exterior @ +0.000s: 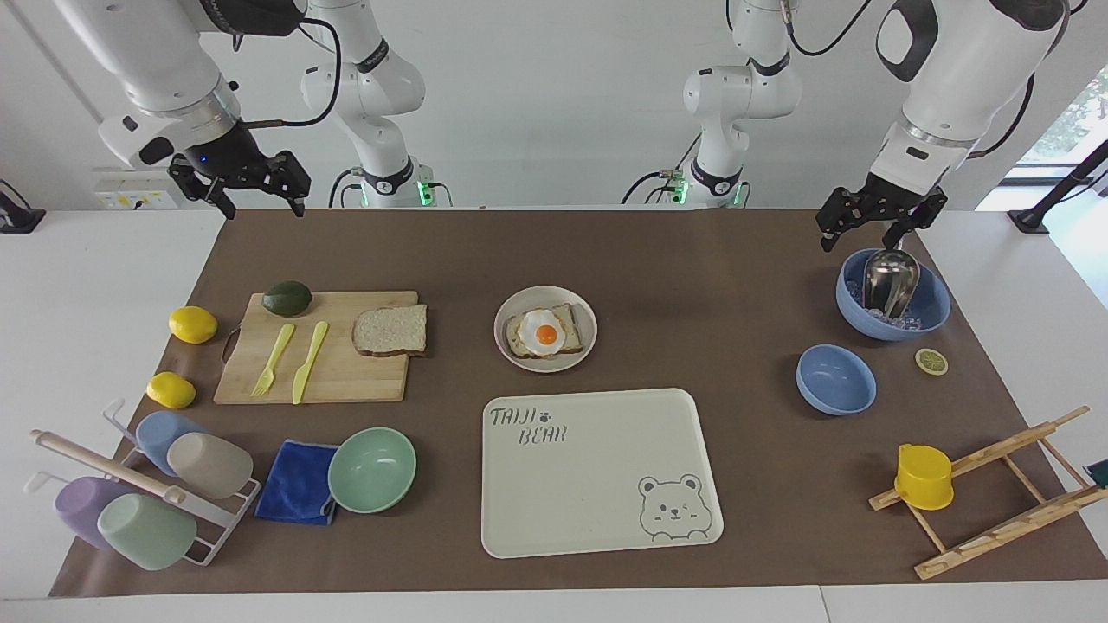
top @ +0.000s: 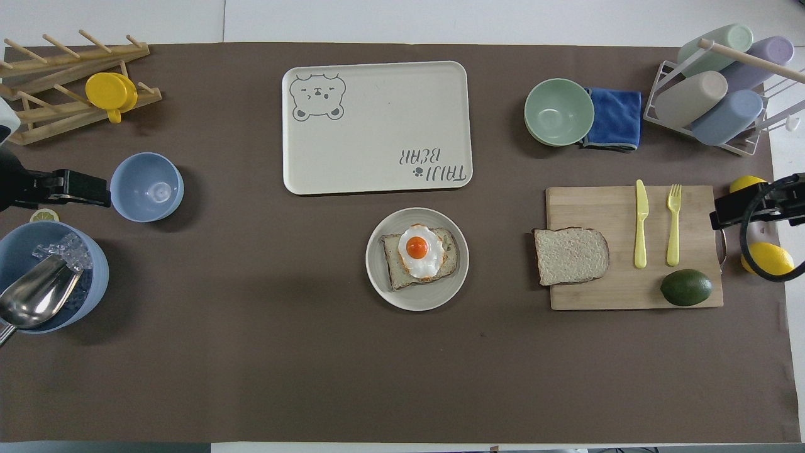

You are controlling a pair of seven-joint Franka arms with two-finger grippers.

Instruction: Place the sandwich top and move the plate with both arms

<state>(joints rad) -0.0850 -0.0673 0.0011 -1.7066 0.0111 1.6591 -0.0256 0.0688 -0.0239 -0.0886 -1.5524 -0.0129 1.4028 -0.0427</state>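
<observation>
Two white jointed arms on my feed, over a white desk covered by a brown paper mat, white wall at the robots' end.

Right gripper hangs by the mat's side edge at the right arm's end, fingers apart, holding nothing. Left gripper hangs by the small empty blue bowl, fingers apart too.

The speckled square bread slice lies flat on the wooden cutting board. The small round beige plate, mid-desk, carries one egg-topped slice, just nearer the robots than the cream bear tray.

Counted: two lemons, one avocado, four cups in the wire rack, two blue bowls, one mint bowl.

In the overhead view both grippers are cut off by the frame edges.
</observation>
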